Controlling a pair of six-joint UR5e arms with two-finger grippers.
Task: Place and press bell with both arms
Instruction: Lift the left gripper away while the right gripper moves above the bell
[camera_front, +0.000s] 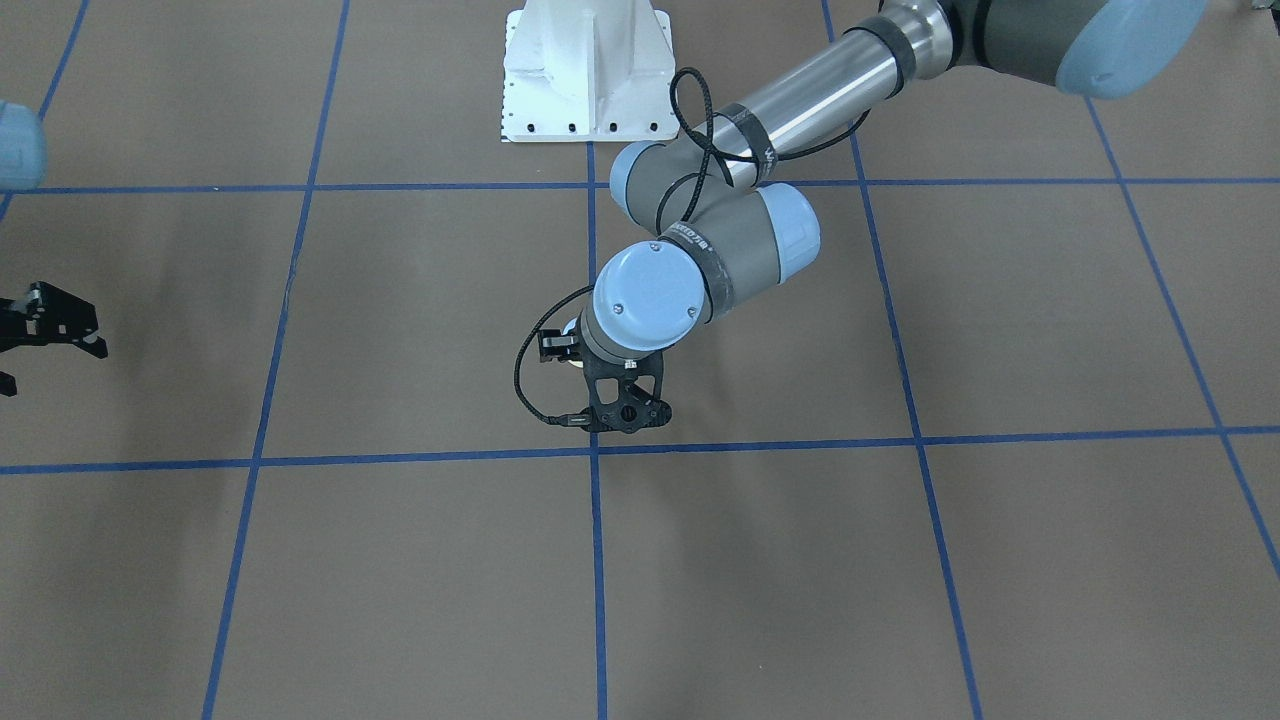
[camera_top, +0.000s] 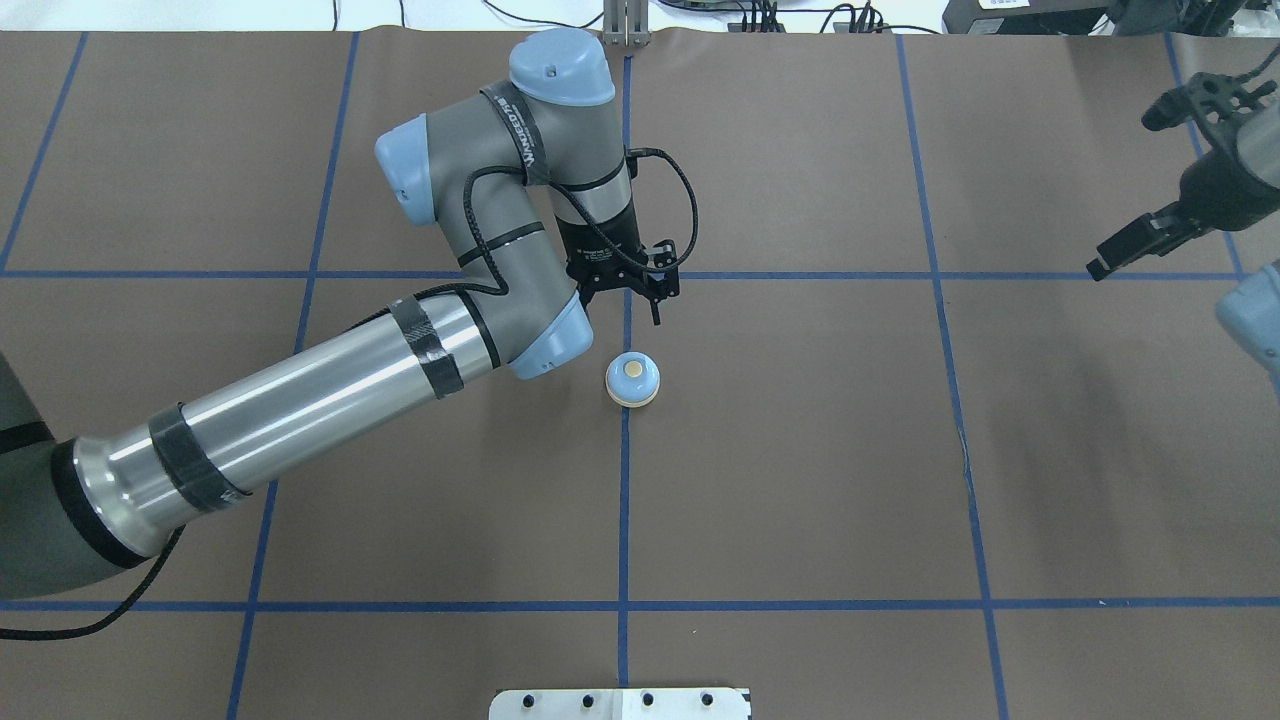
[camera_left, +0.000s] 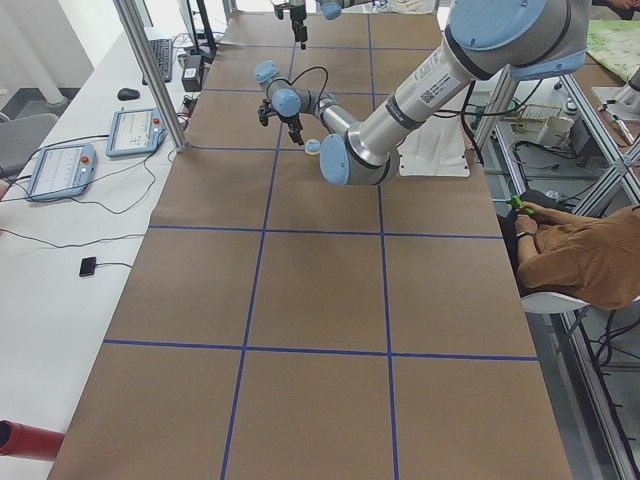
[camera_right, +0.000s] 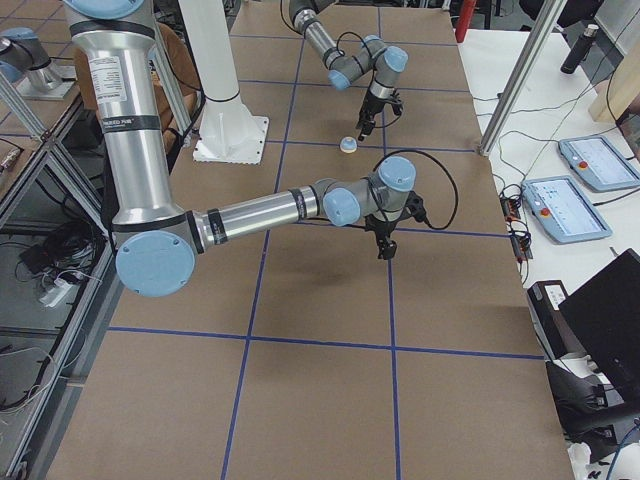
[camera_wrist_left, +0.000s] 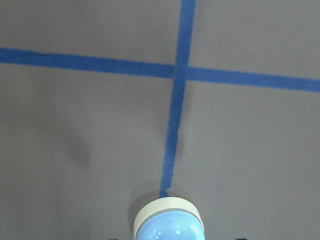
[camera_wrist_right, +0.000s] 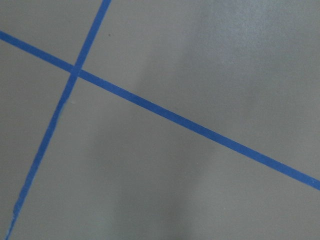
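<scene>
The bell (camera_top: 632, 380), light blue with a cream base and button, stands on a blue tape line near the table's middle. My left gripper (camera_top: 622, 303) hangs open and empty above the table, just beyond the bell on the far side and apart from it. The left wrist view shows the bell (camera_wrist_left: 169, 224) at its bottom edge. In the front-facing view my left wrist (camera_front: 650, 295) hides the bell. My right gripper (camera_top: 1122, 255) is far off at the table's right edge, open and empty, and it also shows in the front-facing view (camera_front: 52, 362).
Brown paper with a grid of blue tape lines (camera_top: 624, 500) covers the table. The white pedestal (camera_front: 588, 70) stands at the robot's side. Tablets (camera_left: 62, 168) lie on a side table and a seated person (camera_left: 580, 255) is beside the table.
</scene>
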